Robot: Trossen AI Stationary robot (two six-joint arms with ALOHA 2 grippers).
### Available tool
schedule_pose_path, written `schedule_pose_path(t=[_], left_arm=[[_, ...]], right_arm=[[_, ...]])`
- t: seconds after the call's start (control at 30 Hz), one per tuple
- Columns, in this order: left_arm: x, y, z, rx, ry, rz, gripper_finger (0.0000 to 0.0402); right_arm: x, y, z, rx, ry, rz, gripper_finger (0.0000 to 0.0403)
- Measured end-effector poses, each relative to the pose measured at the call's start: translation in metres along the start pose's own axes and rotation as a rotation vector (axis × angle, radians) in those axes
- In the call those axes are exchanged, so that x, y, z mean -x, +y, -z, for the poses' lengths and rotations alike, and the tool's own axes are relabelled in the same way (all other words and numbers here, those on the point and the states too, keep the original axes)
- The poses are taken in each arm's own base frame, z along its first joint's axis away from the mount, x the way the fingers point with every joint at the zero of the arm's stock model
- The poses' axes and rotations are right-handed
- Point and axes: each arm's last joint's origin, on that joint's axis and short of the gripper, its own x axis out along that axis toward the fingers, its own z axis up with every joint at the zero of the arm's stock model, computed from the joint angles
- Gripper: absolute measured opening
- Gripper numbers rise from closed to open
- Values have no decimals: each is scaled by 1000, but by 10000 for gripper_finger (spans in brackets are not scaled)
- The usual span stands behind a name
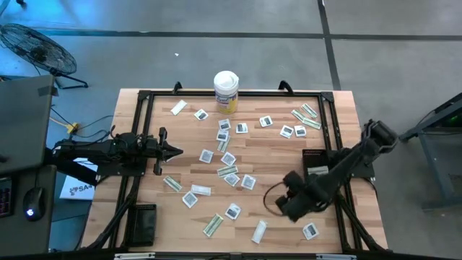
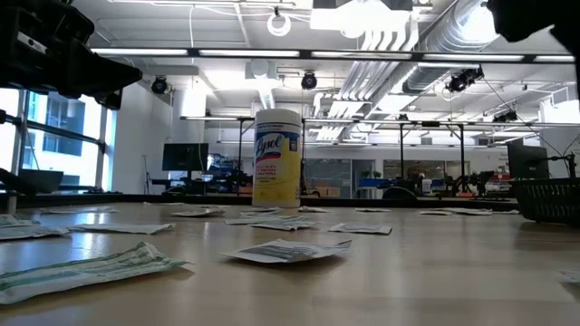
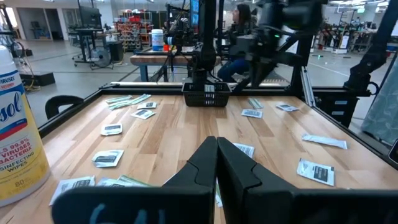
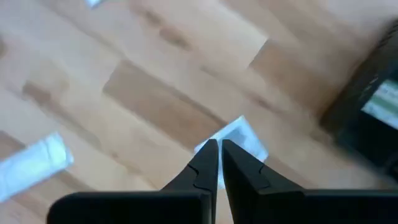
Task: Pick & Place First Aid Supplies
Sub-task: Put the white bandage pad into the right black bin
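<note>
A pale wooden table (image 1: pixel 281 155) edged with a black frame stands on a grey concrete floor. Small white packets (image 1: pixel 228 160) lie scattered over most of its planks, flat on the wood, thickest around the middle. A tall white wipes canister (image 1: pixel 226 89) with a yellow label stands upright at the far edge. A small black basket (image 1: pixel 313 157) sits near the right side.

The left gripper (image 1: pixel 175 151) waits over the left side of the table, its jaws pressed together and holding nothing.

The right gripper (image 4: pixel 215 149) hangs above bare wood in the near right part of the table, jaws nearly together with only a thin slit between them. A white packet (image 4: pixel 235 137) shows just past its tips; whether they pinch it cannot be told.

Beyond the table lies an open workshop with other benches, white ceiling ducts, and a seated person (image 3: pixel 239 38). A floor fan (image 1: pixel 32 48) stands off the far left corner.
</note>
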Motion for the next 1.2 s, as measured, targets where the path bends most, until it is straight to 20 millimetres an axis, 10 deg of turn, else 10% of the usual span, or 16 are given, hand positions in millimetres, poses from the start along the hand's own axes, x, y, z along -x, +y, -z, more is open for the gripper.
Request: schedule_pose_path(t=[0.33,0.8,1.2], left_arm=[[0,0,0,0,0,0,1],[0,0,0,0,-1,0,1],[0,0,0,0,0,0,1]], right_arm=[[1,30,40,78,19,66,27],[-32,3,85,-37,101,147,35],[-69,-12,76,-147,117,175,89]])
